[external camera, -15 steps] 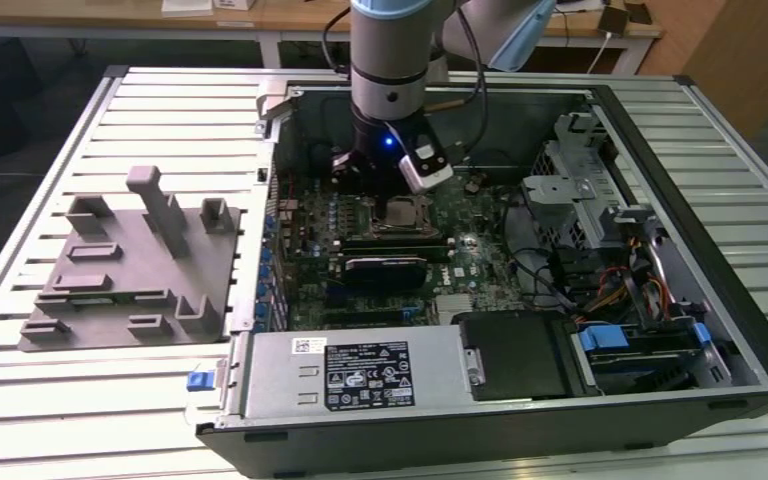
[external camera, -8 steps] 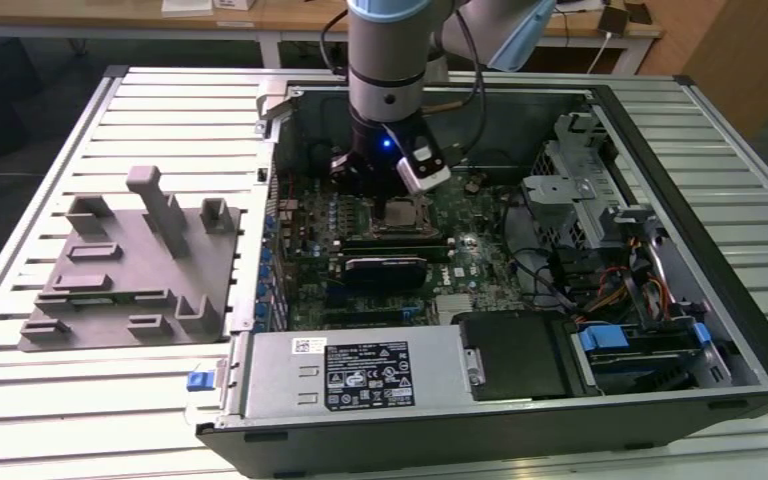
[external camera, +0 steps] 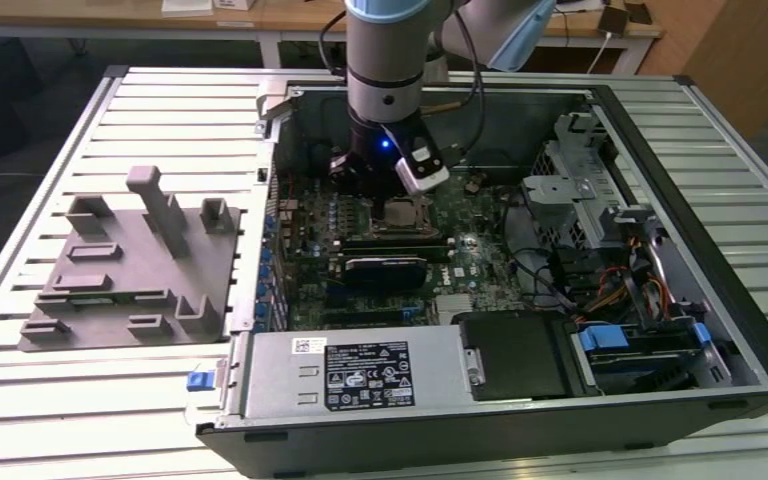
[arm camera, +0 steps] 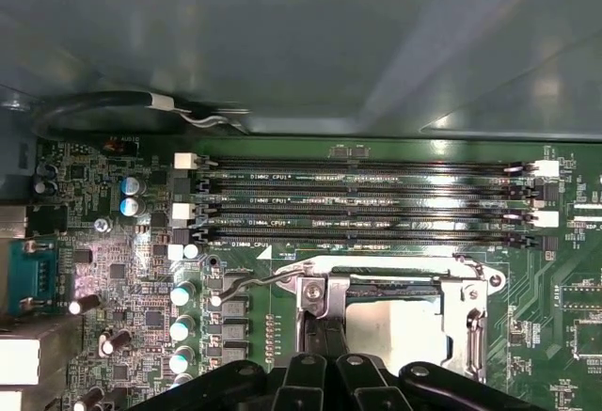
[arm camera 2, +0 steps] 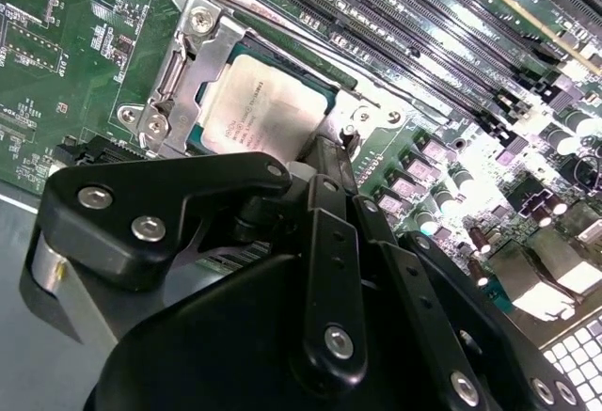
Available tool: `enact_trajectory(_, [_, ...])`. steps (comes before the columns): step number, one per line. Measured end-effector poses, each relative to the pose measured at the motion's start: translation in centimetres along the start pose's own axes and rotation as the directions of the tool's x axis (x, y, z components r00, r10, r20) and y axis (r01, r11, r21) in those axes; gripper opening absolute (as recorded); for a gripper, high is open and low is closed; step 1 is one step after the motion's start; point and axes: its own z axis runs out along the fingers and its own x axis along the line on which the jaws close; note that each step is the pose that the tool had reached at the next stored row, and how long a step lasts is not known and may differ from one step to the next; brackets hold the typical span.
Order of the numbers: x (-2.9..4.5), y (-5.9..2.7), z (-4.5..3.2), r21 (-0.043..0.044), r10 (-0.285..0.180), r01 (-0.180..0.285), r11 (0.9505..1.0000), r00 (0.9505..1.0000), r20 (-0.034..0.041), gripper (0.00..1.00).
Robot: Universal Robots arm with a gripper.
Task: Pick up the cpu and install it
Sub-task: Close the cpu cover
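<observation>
One grey moulded fixture (external camera: pixel 124 265) sits on the slatted table (external camera: pixel 37 400), at nine o'clock from the open computer case (external camera: pixel 744 330) in the exterior view and well apart from the work. Inside the case, the power supply (external camera: pixel 357 375) lies at six o'clock of the motherboard (external camera: pixel 471 260). The arm (external camera: pixel 387 60) reaches in from twelve o'clock, its upper part cut off by the picture's edge. Its gripper (arm camera 2: pixel 327 157) hangs just over the socket. The claw is together and clamped on nothing. The cpu (arm camera 2: pixel 268 110) lies flat in the socket, its pale top showing through the metal frame (arm camera 2: pixel 202 49) set around it. In both wrist views the black links hide one edge of it. Memory slots (arm camera: pixel 367 199) run beside the socket, and a black cable (arm camera: pixel 103 101) curves along the case wall beyond them. At three o'clock of the board in the exterior view, the drive cage (external camera: pixel 598 200) and a tangle of wires (external camera: pixel 598 290) are hard to sort out.
</observation>
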Motion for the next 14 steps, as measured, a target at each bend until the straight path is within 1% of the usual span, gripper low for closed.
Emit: enact_trajectory(14, [-0.61, 0.0, 0.02, -0.0003, -0.004, 0.004, 1.0, 1.0, 0.0001, 0.11])
